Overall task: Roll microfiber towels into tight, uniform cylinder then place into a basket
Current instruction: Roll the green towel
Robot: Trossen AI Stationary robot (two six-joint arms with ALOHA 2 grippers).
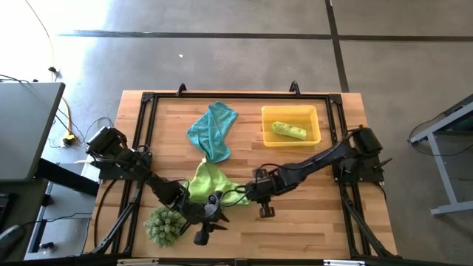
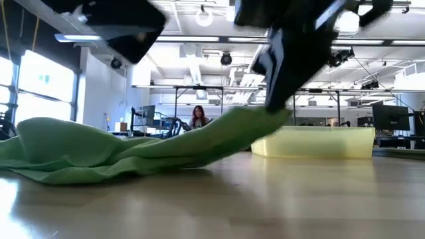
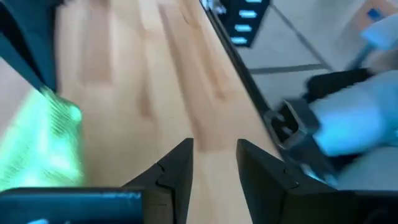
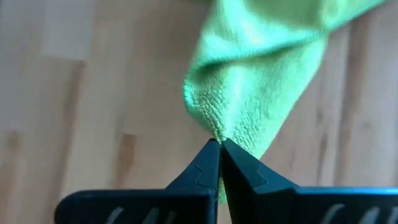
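Rumpled lime-green towel [image 4: 261,81], corner in right gripper [image 4: 219,144]

Low view: both arms cut off by top edge; only dark blurred bulk above green towel [image 2: 133,149], so right pincer's tips unreadable there. Basket [image 2: 319,143] partly hidden behind raised towel end; contents not visible from this height.

Left wrist view: blurred throughout; green patch beside left pincer [image 3: 214,171] cut by frame edge, pale shape beyond surface [image 3: 155,87] edge unidentifiable.

Right wrist view: towel runs out of frame beyond right pincer [image 4: 219,149]; pinched edge hidden between fingers.
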